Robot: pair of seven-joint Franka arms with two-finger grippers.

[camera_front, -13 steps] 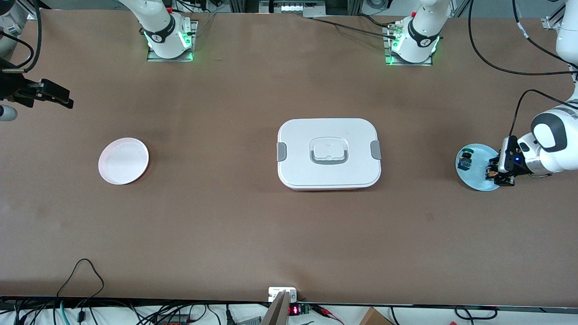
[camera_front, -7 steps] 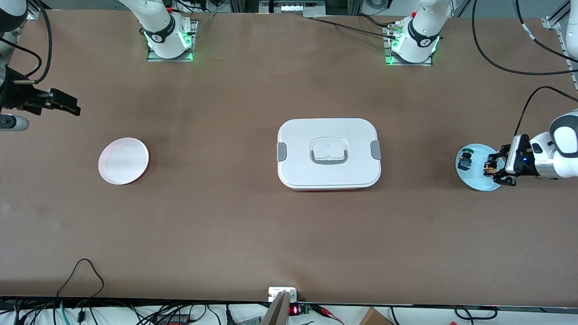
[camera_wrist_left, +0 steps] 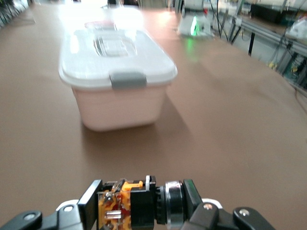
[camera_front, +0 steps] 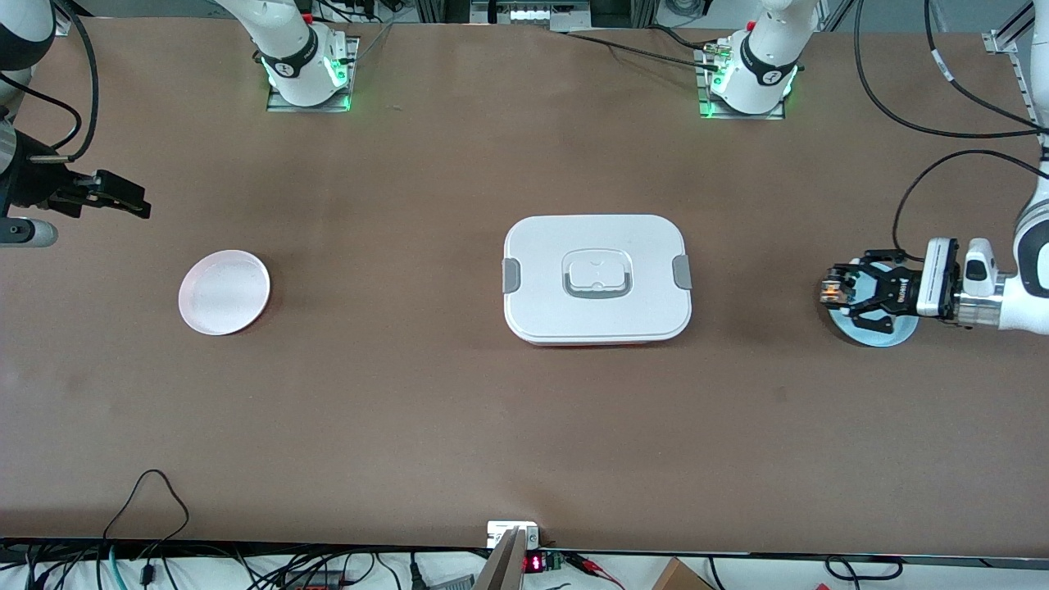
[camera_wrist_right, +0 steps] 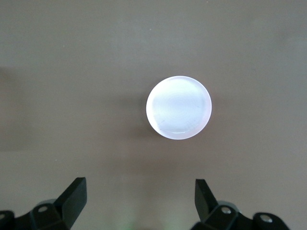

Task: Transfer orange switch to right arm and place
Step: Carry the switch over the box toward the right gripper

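Brown tabletop point(camera_front: 410, 393) is carrying a white lidded box point(camera_front: 597, 279) at center. At three o'clock, the left gripper point(camera_front: 829, 290) is clamping the orange switch point(camera_front: 832, 288) over a blue plate point(camera_front: 889, 334). At nine o'clock, the right gripper point(camera_front: 131, 199) is hanging wide open above the table near a pink plate point(camera_front: 224, 292).

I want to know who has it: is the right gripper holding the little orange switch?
No, the right gripper is open with nothing in it, while the left gripper is shut on the orange switch.

left end effector point(camera_front: 829, 292) gripping orange switch point(camera_front: 830, 289), blue plate point(camera_front: 889, 334)
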